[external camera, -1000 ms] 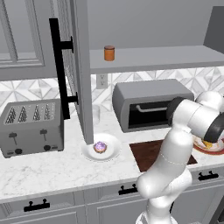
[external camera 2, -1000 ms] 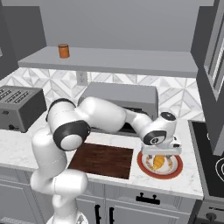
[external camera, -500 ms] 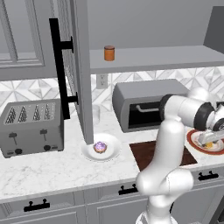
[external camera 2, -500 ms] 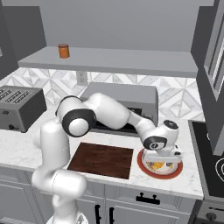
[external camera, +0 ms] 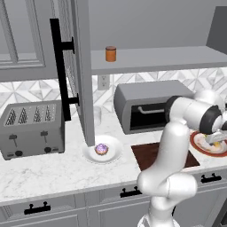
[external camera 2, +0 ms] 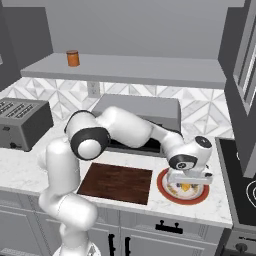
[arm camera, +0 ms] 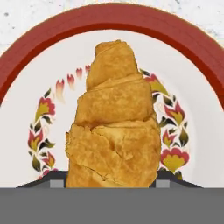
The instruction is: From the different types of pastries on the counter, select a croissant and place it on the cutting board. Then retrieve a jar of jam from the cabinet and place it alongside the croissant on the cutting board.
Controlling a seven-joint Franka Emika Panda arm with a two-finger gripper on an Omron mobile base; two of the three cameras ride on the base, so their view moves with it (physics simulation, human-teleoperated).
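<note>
On the left of the table (external camera: 40,170) a toaster (external camera: 31,128) stands, and right of it a cupcake (external camera: 101,149) sits on a white plate (external camera: 116,148) below the open cabinet door (external camera: 80,66). The jar of jam (external camera: 111,53) stands on the cabinet shelf (external camera: 177,57). The cutting board (external camera 2: 117,182) lies bare at the near edge. Just right of it, the hand (external camera 2: 187,184) is down on the red-rimmed plate (external camera 2: 167,192), fingers narrowed against both sides of the croissant (arm camera: 114,120), which lies on the plate.
</note>
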